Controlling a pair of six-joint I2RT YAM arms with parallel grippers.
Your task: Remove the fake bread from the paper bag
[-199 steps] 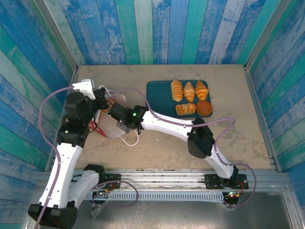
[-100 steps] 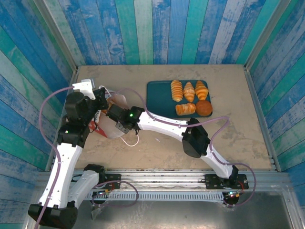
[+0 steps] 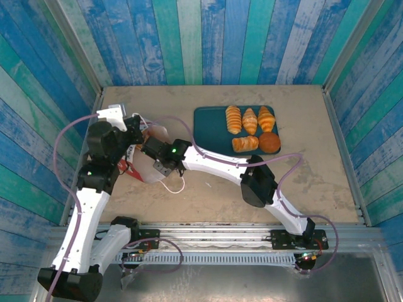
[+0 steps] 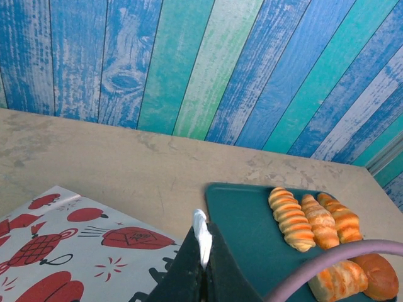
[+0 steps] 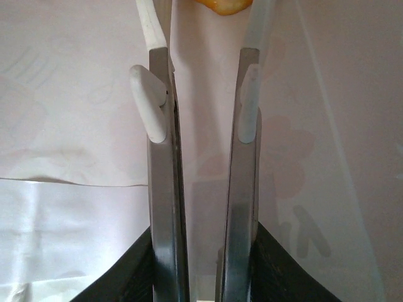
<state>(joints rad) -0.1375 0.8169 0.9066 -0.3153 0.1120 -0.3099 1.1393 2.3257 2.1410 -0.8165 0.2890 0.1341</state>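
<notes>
"Blue and green planks [image 3: 208,38] walled in a tan table [image 3: 315,182]. Where was the bread?"

"One orange piece [image 5: 217,5] sat deep inside the paper bag [image 3: 140,167], right at the tips of the right gripper [image 5: 203,19]. Five more pieces [image 3: 250,129] lay on a dark tray [image 3: 211,123], well to the right of the bag and a little farther back."

"Had the right gripper caught that piece?"

"I could not tell. Its fingers [image 5: 160,157] stood a narrow gap apart, reaching in through the bag's mouth, and the bread was cut off at the edge of the wrist view."

"And the left gripper [image 4: 201,258]?"

"Clenched on a white strip at the bag's rim. Whether that was paper edge or cord handle, I could not say. It seemed to be holding the mouth open."

"So which step was it?"

"By my reckoning, fetching one of the last pieces. Next, the right fingers would need to pinch the bread firmly, then draw straight back out of the bag without dragging the paper, while the left kept its hold. After that, over to the tray."
</notes>
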